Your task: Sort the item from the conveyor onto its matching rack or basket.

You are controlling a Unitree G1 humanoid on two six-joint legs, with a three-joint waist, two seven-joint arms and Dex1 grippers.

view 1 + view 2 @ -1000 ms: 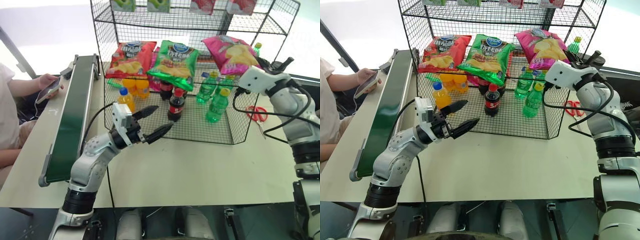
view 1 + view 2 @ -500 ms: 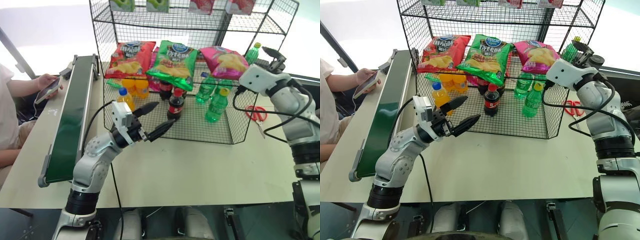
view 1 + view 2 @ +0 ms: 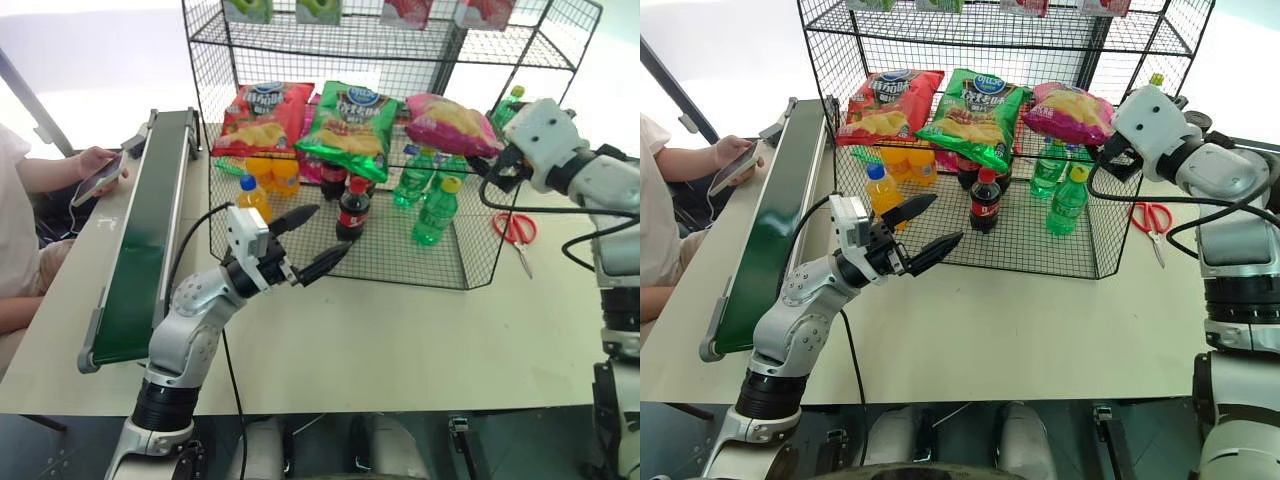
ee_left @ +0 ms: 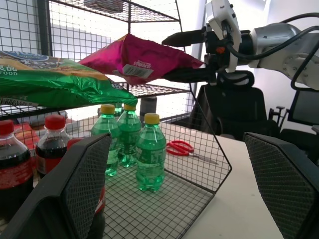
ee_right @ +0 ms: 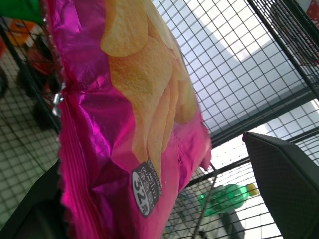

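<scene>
The pink chip bag (image 3: 450,122) lies on the middle tier of the black wire rack (image 3: 330,42), at its right end beside a green bag. My right gripper (image 4: 167,56) is open at the rack's right side, one finger (image 4: 182,37) above the bag's end and the other below it. In the right wrist view the bag (image 5: 124,114) hangs loose between the wide-spread fingers (image 5: 284,174). My left gripper (image 3: 330,230) is open and empty in front of the rack's lowest tier. The dark green conveyor (image 3: 150,220) runs along the table's left side with nothing on it.
A red bag (image 3: 262,115) and the green bag (image 3: 352,120) share the middle tier. Orange (image 3: 252,195), cola (image 3: 351,208) and green bottles (image 3: 435,212) stand on the bottom tier. Red scissors (image 3: 515,228) lie right of the rack. A person holds a phone (image 3: 95,178) at the left.
My right gripper opened and let go of the pink bag. The right hand rolled and drew back a little. The left arm stayed put.
</scene>
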